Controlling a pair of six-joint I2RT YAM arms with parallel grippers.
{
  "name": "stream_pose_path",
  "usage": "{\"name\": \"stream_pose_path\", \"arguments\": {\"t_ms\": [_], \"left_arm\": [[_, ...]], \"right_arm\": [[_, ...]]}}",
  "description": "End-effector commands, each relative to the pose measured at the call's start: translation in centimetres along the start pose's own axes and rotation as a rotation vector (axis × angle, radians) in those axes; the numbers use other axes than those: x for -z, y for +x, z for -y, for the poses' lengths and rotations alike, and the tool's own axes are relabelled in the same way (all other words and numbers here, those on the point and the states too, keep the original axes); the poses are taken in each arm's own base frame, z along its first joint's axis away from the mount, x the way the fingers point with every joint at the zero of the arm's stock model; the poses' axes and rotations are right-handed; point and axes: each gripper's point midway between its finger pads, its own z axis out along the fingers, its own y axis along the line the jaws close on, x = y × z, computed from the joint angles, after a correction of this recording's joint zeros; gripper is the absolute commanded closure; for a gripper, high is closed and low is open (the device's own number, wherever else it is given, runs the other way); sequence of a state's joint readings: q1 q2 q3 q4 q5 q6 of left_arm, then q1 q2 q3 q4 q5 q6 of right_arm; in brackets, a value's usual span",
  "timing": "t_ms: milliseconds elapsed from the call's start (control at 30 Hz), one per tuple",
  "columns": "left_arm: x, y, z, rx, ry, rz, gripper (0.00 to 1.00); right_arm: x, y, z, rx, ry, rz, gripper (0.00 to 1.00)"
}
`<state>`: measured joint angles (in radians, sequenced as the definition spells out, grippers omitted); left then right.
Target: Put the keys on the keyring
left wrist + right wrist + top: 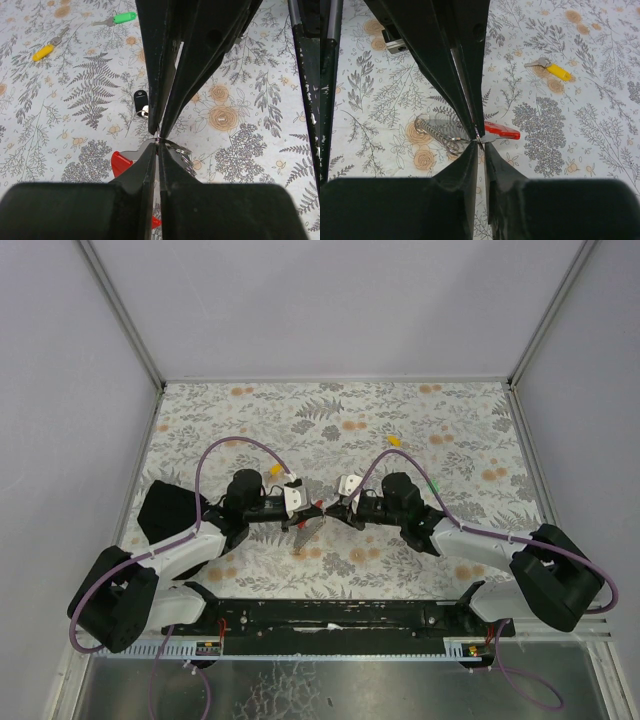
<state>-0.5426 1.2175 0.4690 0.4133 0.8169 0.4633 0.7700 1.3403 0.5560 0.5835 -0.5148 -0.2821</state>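
My left gripper (305,512) and right gripper (329,508) meet tip to tip at the table's middle. In the left wrist view the left gripper (157,145) is shut on the keyring (120,163), its red loop showing on both sides of the fingers. In the right wrist view the keyring's red part (503,131), grey plate and small metal chain (436,133) lie just past my right gripper (480,145). The right gripper is shut on a thin piece of metal. A yellow key (42,52) and a green key (124,17) lie loose on the cloth.
The table has a floral cloth (340,430) and is walled on three sides. A black rail (330,612) runs along the near edge. The yellow key (395,440) and the green key (435,485) lie behind and to the right of the grippers.
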Motion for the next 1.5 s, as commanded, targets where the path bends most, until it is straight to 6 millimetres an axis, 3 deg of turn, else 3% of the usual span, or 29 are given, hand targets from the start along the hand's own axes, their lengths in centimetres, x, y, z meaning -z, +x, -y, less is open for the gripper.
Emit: {"name": "stream_pose_path", "arguments": {"t_ms": [0, 100, 300, 567, 767, 1067, 1233, 1467], "left_arm": [[0.0, -1.9, -0.8, -0.05, -0.026, 0.053, 0.99], [0.0, -1.9, -1.2, -0.046, -0.048, 0.051, 0.95], [0.3, -2.0, -1.5, -0.037, -0.074, 0.057, 0.84], [2.1, -3.0, -1.3, -0.029, -0.03, 0.156, 0.73], [2.2, -3.1, -0.7, -0.033, 0.026, 0.17, 0.71], [1.8, -2.7, -2.2, -0.008, -0.02, 0.15, 0.7], [1.5, -2.6, -1.8, 0.032, 0.002, 0.167, 0.68], [2.0, -2.6, -2.0, 0.047, -0.05, 0.172, 0.64]], "right_arm": [[-0.4, -2.8, 1.1, 0.055, 0.006, 0.065, 0.88], [-0.2, -2.6, 1.3, 0.058, 0.022, 0.053, 1.0], [0.1, -2.8, 1.5, 0.088, 0.03, 0.045, 1.0], [0.5, -3.2, 1.0, 0.134, -0.027, 0.039, 1.0], [0.6, -3.7, 1.1, 0.145, -0.08, 0.039, 1.0], [0.1, -3.9, 0.9, 0.162, -0.131, 0.042, 1.0], [-0.4, -3.8, 1.0, 0.157, -0.145, 0.038, 1.0], [-0.1, -4.6, 2.2, 0.174, -0.068, 0.063, 1.0]]}}
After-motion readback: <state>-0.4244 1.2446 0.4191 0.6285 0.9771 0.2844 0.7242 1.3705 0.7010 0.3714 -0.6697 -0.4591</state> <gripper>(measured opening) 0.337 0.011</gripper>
